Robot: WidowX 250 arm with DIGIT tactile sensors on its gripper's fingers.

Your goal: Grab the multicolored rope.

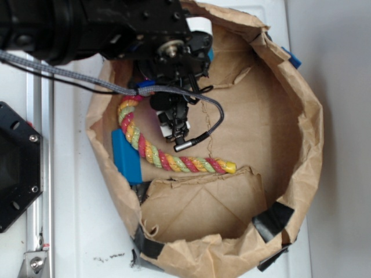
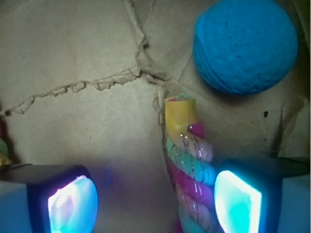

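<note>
Brown paper bag [image 1: 301, 145]: crumpled kraft paper, rolled down into a low round tub, its torn floor creased and cracked, its rim patched with black tape [image 1: 272, 219]. It sits on a white surface [image 1: 75, 231].

Multicolored rope [image 1: 174, 159]: thick twisted cord of red, yellow, light-green and orange strands, lying on the bag floor in a long J-shaped curve. One end rises along the left wall of the bag beneath the arm; the other ends in a smooth yellow tip near the floor's middle. In the wrist view a yellow-capped end of the rope [image 2: 187, 145] points upward, its glossy plies running down beside the right-hand pad.

Gripper [image 1: 177, 124]: black metal and plastic, hanging over the upper bend of the rope, a braided grey cable [image 1: 75, 78] looping past it. Wrist view shows two square pads [image 2: 73, 204] glowing blue-white, set wide apart; the rope lies just inside the right one, and nothing is pinched between them.

Flat blue block [image 1: 126, 156]: smooth rectangular slab, leaning at the left wall, touching the rope's outer curve.

Teal ball [image 2: 245, 46]: round, finely pitted foam, resting on the paper near the rope's upper end, apart from it.
</note>
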